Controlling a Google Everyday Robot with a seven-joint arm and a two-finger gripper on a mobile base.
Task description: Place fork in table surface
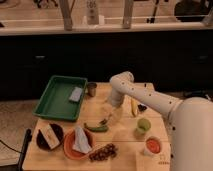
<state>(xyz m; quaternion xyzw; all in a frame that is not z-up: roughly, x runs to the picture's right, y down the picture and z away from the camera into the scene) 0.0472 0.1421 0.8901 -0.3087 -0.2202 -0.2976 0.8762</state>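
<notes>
Tan surface [125, 144], hand [111, 114] low over its middle; dark fork [104, 120] right at its tip, just beside the green vegetable [96, 127]. Whether the hand grips it, cannot tell.

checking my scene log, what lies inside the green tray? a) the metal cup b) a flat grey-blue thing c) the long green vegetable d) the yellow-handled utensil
b: a flat grey-blue thing lies in the green tray; the metal cup stands just outside it, and the jaws hang mid-table right by the long green vegetable.
</notes>
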